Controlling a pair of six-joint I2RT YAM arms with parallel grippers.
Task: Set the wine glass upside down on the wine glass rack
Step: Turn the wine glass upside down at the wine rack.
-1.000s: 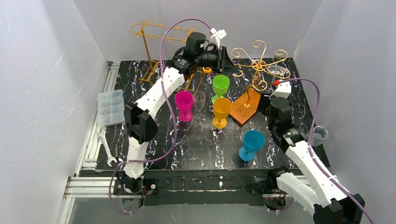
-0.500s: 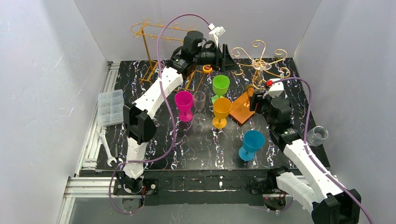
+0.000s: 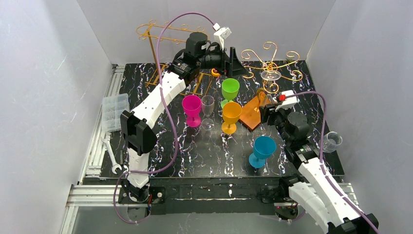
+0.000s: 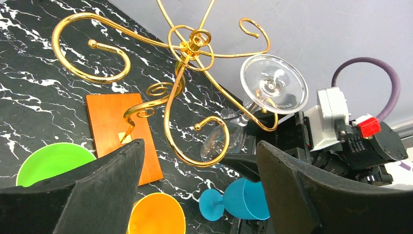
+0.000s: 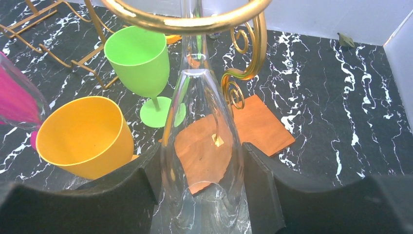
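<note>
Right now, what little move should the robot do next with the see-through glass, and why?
Probably open the right hand and let go. The clear wine glass already hangs upside down, its foot seemingly resting on an arm of the gold rack, while the right hand grips its bowl.

Wine glass (image 5: 202, 146) foot cut off at top edge.

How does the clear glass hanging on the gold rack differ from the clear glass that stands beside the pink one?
The hanging glass is upside down, foot on top, its stem in an arm of the rack; the standing glass is upright on the table. The right tool grips the hanging glass; no tool holds the standing glass. Both are clear and stemmed.
</note>
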